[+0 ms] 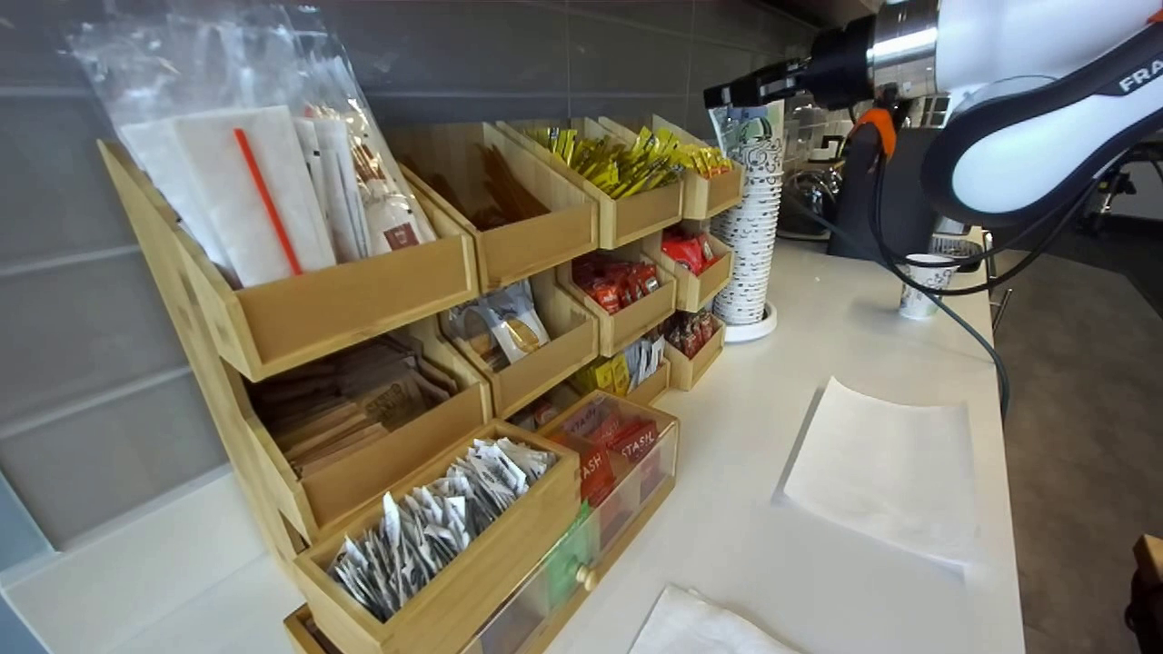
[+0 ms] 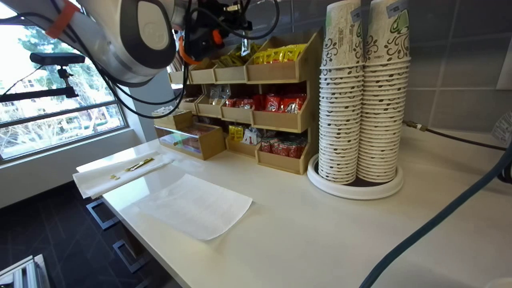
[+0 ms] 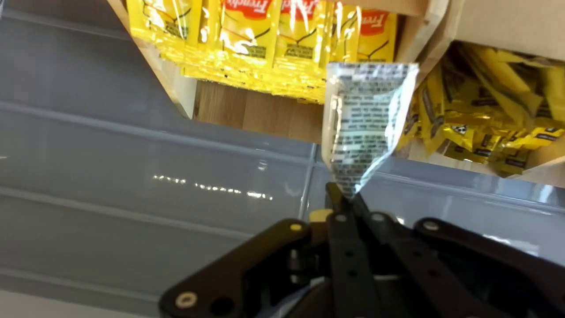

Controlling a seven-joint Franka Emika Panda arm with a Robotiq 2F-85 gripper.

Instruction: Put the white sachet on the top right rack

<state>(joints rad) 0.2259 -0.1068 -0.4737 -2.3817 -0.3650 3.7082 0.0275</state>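
Observation:
The white sachet (image 3: 366, 119), printed with small text, is pinched at its narrow end between my fingertips (image 3: 347, 196) in the wrist view. It also hangs below my gripper (image 2: 245, 29) as a small pale sachet (image 2: 245, 45) in an exterior view. The top right rack is the bamboo bin (image 2: 272, 73) with yellow packets, also in an exterior view (image 1: 714, 193) and the wrist view (image 3: 256, 110). My gripper (image 1: 720, 96) is shut on the sachet, above the top row of bins. In the wrist view the sachet overlaps the bin's edge; its exact height above it cannot be told.
Beside that bin is another with loose yellow packets (image 1: 641, 218). Tall paper cup stacks (image 2: 340, 120) stand in a round white tray (image 2: 356, 194) next to the organiser. A tiled wall (image 3: 110, 185) is behind. A white paper sheet (image 2: 200, 208) lies on the counter.

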